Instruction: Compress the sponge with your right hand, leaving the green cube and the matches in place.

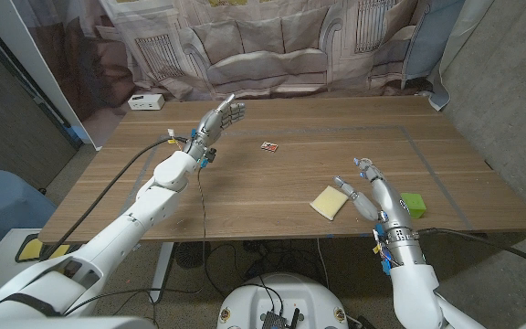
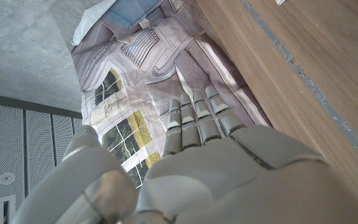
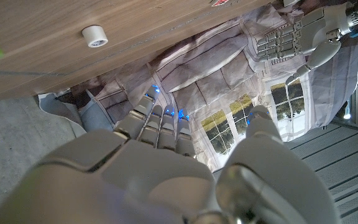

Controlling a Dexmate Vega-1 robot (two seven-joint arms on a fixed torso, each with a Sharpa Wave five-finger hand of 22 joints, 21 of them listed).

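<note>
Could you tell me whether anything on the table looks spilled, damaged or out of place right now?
Nothing stands out. The sponge lies whole on the table beside the open right hand, the green cube sits just past that hand, and the matches lie mid-table. Nothing is spilled.

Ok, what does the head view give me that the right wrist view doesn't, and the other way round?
Head view: the yellow sponge just left of the right hand, the green cube on its other side, the matches mid-table. Right wrist view: a small white round cap on the wood. Both: the right hand, the raised left hand, the table, the printed backdrop.
</note>
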